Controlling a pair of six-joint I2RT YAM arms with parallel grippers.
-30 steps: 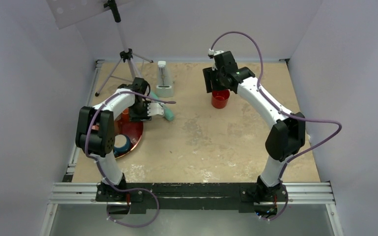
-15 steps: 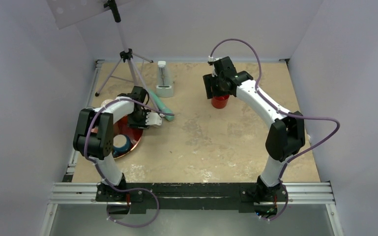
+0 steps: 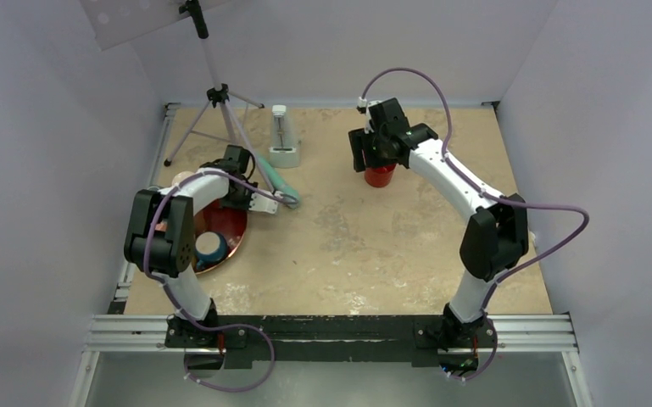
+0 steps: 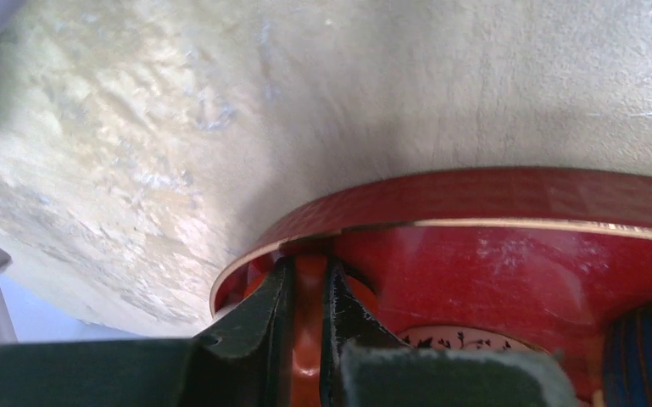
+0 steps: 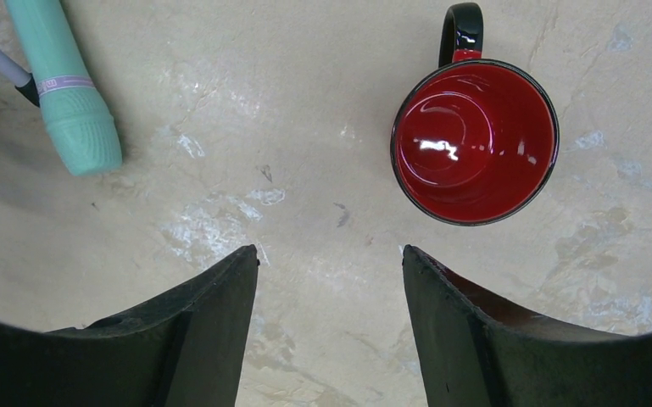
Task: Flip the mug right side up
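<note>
Mug [image 5: 473, 140] stands upright, upper right in the right wrist view, right end effector [image 5: 329, 259] wide and clear of it. Left end effector [image 4: 308, 284] pinched narrow over plate [image 4: 475, 197].

top: mug [image 3: 381, 176] mostly under right gripper [image 3: 372, 159] | left wrist: plate [image 4: 492, 197] cut off right | orange strip [image 4: 308, 339] in left gripper [image 4: 308, 270] unidentifiable

Fixed overhead from behind; right wrist close, tilted down; mug [image 5: 473, 140] shared
</note>
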